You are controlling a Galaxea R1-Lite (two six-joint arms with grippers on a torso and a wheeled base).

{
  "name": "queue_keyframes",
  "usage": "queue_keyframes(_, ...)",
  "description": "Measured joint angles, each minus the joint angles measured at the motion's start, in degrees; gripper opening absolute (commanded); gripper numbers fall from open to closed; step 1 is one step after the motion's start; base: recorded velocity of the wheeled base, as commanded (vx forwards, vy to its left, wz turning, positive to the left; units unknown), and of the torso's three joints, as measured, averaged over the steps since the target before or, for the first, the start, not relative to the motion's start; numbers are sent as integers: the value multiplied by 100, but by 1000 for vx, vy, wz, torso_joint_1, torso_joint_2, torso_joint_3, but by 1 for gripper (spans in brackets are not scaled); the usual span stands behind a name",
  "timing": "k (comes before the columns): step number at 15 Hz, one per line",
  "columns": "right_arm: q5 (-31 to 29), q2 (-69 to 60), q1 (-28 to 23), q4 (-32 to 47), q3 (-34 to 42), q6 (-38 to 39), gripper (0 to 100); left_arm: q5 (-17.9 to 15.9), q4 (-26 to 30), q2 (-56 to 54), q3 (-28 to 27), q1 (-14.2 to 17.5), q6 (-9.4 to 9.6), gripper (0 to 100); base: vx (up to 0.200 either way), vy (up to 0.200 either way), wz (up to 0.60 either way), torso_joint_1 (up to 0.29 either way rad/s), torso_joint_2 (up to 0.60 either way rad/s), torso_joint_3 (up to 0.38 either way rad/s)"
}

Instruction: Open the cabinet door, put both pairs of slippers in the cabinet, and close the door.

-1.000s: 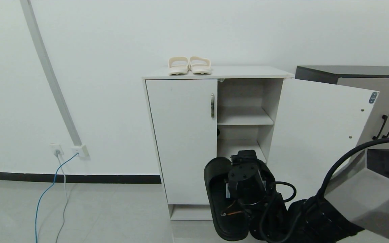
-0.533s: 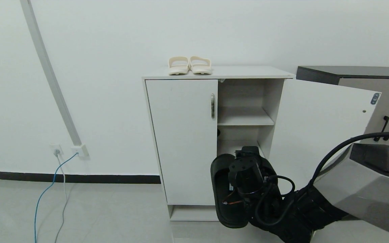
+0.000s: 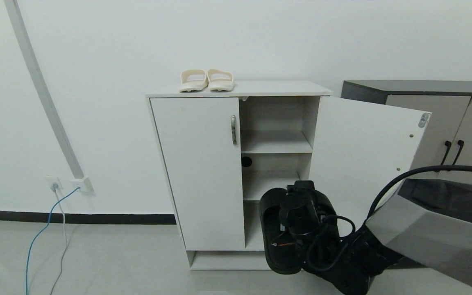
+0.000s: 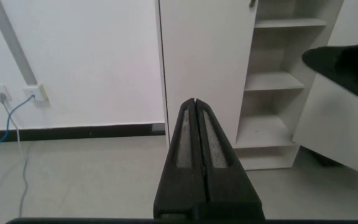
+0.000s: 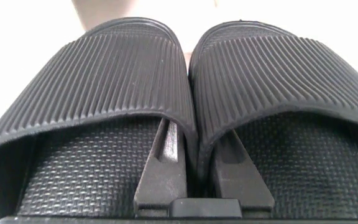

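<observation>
Right now my right gripper (image 5: 196,158) is clamped on the black slippers (image 3: 274,229), one finger under each strap, pinching their inner sides together. The pair hangs just before the cabinet (image 3: 199,172), at its open right half, level with the lower shelves. The right door (image 3: 363,151) stands wide open and the left door is shut. Beige slippers (image 3: 206,80) sit side by side on the cabinet top, toward its left edge. My left gripper (image 4: 194,134) has its fingers pressed together, holding nothing.

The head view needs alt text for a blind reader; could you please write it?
The right gripper holds a pair of black slippers before a white cabinet whose right door stands open. Cream slippers sit on top; the left door is shut.
</observation>
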Motion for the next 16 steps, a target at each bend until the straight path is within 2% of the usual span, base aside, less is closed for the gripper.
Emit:
queue_keyframes(2, 71, 234, -1, -574, -89, -380, 0, -2, -6, 2, 0, 13, -4, 0, 0, 0, 0, 0, 0, 0)
queue_keyframes(4, 145, 463, 16, -791, -223, -586, 0, -2, -4, 2, 0, 9, -6, 0, 0, 0, 0, 0, 0, 0)
queue_keyframes(16, 277, 940, -11, -834, -581, -606, 0, -9, -4, 4, -5, 9, -17, 0, 0, 0, 0, 0, 0, 0)
